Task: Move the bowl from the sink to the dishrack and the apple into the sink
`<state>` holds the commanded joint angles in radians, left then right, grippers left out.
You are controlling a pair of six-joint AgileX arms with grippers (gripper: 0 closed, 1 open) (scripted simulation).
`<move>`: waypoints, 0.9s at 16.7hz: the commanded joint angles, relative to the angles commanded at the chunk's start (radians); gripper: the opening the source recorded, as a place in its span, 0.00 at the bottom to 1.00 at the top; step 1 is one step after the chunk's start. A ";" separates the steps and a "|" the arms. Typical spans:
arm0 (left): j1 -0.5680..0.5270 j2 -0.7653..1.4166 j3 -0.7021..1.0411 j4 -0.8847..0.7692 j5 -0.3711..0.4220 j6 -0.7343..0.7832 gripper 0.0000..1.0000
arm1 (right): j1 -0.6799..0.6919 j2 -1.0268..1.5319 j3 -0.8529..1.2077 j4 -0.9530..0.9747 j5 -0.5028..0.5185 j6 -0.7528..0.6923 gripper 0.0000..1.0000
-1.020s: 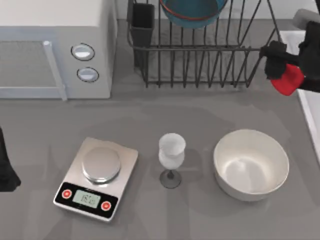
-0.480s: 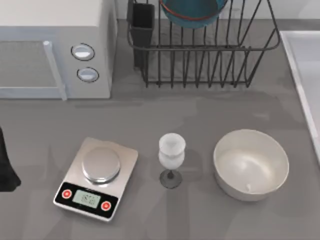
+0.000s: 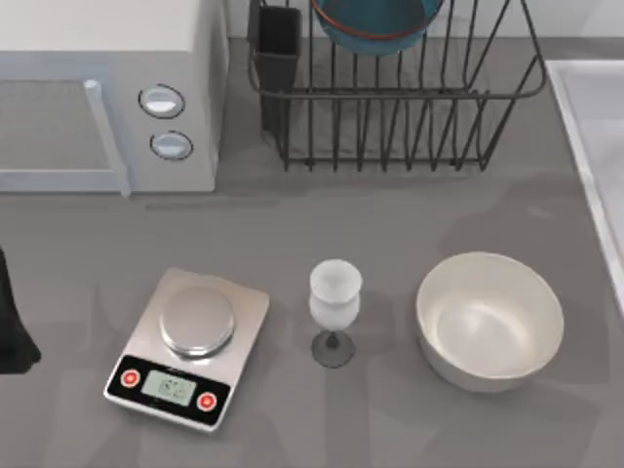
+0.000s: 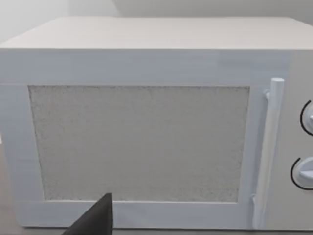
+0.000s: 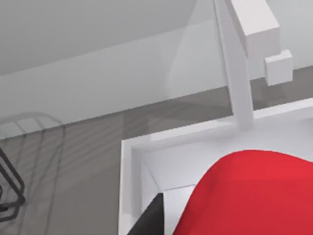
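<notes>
While one apple [image 5: 254,196] fills the right gripper's grasp over one sink [image 5: 128,161], one bowl [image 3: 375,24] racked.

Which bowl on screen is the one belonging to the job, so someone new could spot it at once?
Start at the black wire dishrack at the far edge of the table, right of the microwave. The bowl sits inside it, beside the dark utensil cup. It is teal-blue with a thin orange-red rim, unlike the larger cream-white bowl standing on the table beside the wine glass.
</notes>
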<state>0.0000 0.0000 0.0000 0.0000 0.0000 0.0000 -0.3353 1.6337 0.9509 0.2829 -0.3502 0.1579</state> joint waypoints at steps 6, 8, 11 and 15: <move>0.000 0.000 0.000 0.000 0.000 0.000 1.00 | -0.103 -0.030 -0.124 0.278 -0.083 -0.091 0.00; 0.000 0.000 0.000 0.000 0.000 0.000 1.00 | -0.134 -0.048 -0.182 0.387 -0.109 -0.108 0.00; 0.000 0.000 0.000 0.000 0.000 0.000 1.00 | -0.165 -0.093 -0.274 0.529 -0.139 -0.129 0.00; 0.000 0.000 0.000 0.000 0.000 0.000 1.00 | -0.191 -0.141 -0.355 0.623 -0.151 -0.140 0.00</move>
<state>0.0000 0.0000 0.0000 0.0000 0.0000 0.0000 -0.5264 1.4929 0.5958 0.9061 -0.5016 0.0183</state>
